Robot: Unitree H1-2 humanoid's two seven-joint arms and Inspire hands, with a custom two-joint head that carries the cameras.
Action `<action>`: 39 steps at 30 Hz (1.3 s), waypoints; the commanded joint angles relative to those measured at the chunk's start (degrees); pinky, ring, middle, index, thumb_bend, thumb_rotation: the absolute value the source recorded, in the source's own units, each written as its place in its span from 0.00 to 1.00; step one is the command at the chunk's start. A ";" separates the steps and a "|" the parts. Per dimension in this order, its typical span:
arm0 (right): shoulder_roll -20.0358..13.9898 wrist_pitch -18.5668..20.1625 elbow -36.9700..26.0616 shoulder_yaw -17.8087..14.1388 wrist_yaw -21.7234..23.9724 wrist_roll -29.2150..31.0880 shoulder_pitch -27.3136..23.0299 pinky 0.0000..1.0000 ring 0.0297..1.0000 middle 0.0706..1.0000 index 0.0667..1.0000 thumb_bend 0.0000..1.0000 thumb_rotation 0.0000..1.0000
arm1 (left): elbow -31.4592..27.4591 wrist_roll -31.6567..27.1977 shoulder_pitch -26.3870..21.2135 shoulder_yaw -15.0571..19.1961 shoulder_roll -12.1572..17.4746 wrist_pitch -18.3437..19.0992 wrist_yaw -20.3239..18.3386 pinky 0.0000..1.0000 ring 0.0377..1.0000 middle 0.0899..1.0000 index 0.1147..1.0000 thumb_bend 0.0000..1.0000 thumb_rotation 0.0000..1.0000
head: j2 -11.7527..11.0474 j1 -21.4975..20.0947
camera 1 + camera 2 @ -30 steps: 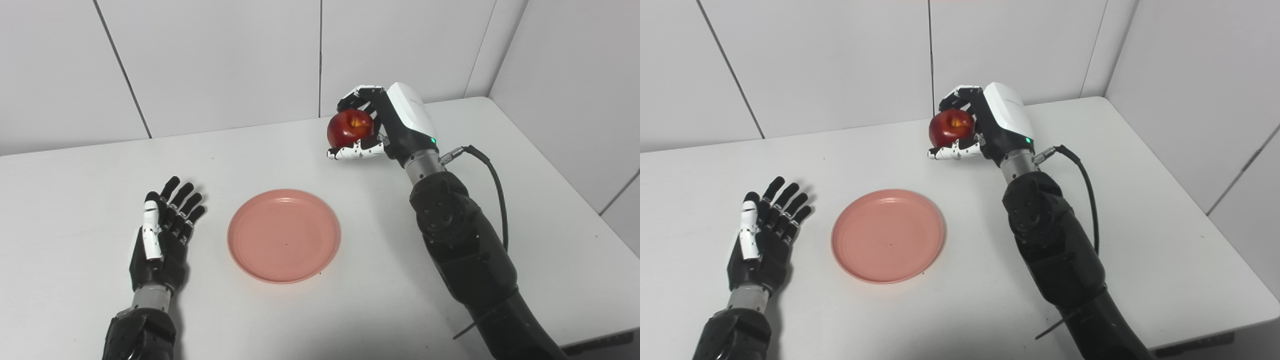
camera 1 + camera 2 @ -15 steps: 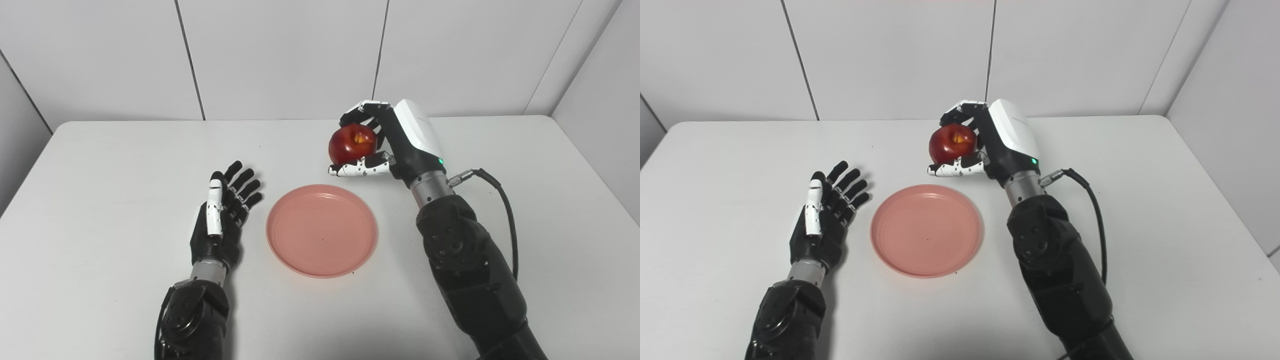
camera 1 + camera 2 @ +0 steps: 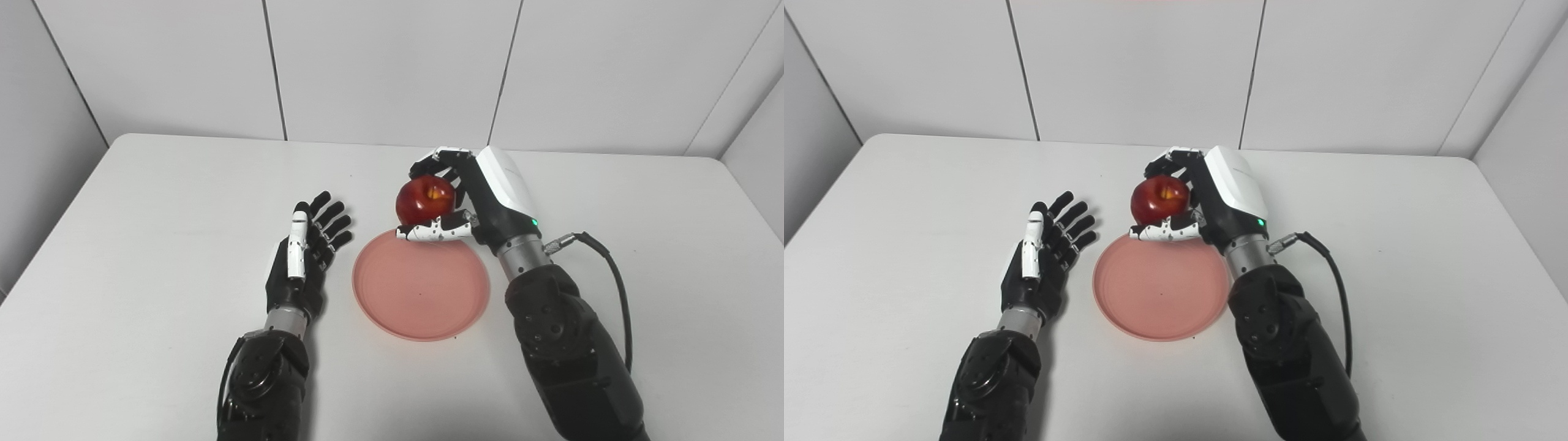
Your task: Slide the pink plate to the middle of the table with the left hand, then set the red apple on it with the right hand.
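Note:
The pink plate (image 3: 420, 288) lies flat near the middle of the white table (image 3: 153, 202). My right hand (image 3: 471, 196) is shut on the red apple (image 3: 425, 199) and holds it in the air just over the plate's far rim. The apple (image 3: 1159, 200) shows its yellow stem hollow. My left hand (image 3: 306, 257) is open and empty, resting on the table just left of the plate, apart from it. It also shows in the right eye view (image 3: 1044, 257).
White wall panels close off the back and both sides of the table. A black cable (image 3: 603, 257) loops from my right wrist over the table on the right.
The camera has swung left, shifting the whole picture. My right hand has brought the apple down and toward the plate's far rim. The left hand and plate have stayed put.

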 commanded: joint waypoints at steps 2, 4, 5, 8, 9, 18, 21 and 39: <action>0.60 -2.70 -0.52 0.52 -0.41 -0.75 -0.76 0.31 0.37 0.40 0.49 0.53 0.00 | -0.80 0.70 -0.56 0.06 -0.73 1.16 1.19 0.82 0.82 0.83 0.82 0.40 1.00 | 0.18 0.01; 0.72 -2.86 -0.23 0.81 -0.42 -0.62 -0.34 0.31 0.37 0.40 0.49 0.53 0.00 | -0.87 0.82 -0.56 0.04 -0.67 1.10 1.31 0.83 0.82 0.83 0.82 0.40 1.00 | 0.30 -0.02; 0.76 -3.03 -0.09 0.88 -0.42 -0.55 -0.16 0.32 0.37 0.40 0.49 0.53 0.00 | -0.85 0.89 -0.56 0.04 -0.64 1.03 1.36 0.82 0.82 0.83 0.82 0.40 1.00 | 0.32 -0.02; 0.88 -3.48 0.66 1.19 -0.59 -0.71 0.45 0.32 0.37 0.40 0.49 0.53 0.00 | -0.86 0.91 -0.61 0.09 -0.60 0.91 1.33 0.82 0.82 0.83 0.82 0.40 1.00 | 0.47 -0.06; 0.89 -3.78 1.00 1.31 -0.77 -0.76 0.64 0.32 0.37 0.40 0.49 0.53 0.00 | -0.95 0.93 -0.63 0.15 -0.68 1.01 1.37 0.82 0.82 0.83 0.82 0.40 1.00 | 0.50 -0.13; 1.33 -5.06 3.55 1.80 -1.47 -1.41 2.42 0.32 0.37 0.40 0.49 0.53 0.00 | -0.69 1.28 -0.76 0.20 -0.80 0.42 1.16 0.82 0.82 0.83 0.82 0.40 1.00 | 0.96 -0.15; 1.41 -5.22 4.20 1.79 -1.41 -1.33 2.80 0.31 0.36 0.40 0.49 0.52 0.00 | -0.72 1.29 -0.83 0.26 -0.92 0.39 1.29 0.82 0.82 0.83 0.81 0.40 1.00 | 1.07 -0.09; 1.24 -7.13 8.57 2.58 -2.03 -1.63 3.95 0.30 0.36 0.39 0.49 0.52 0.00 | -1.25 1.25 -0.87 0.12 -1.13 0.98 1.80 0.81 0.81 0.82 0.81 0.40 1.00 | 1.58 -0.01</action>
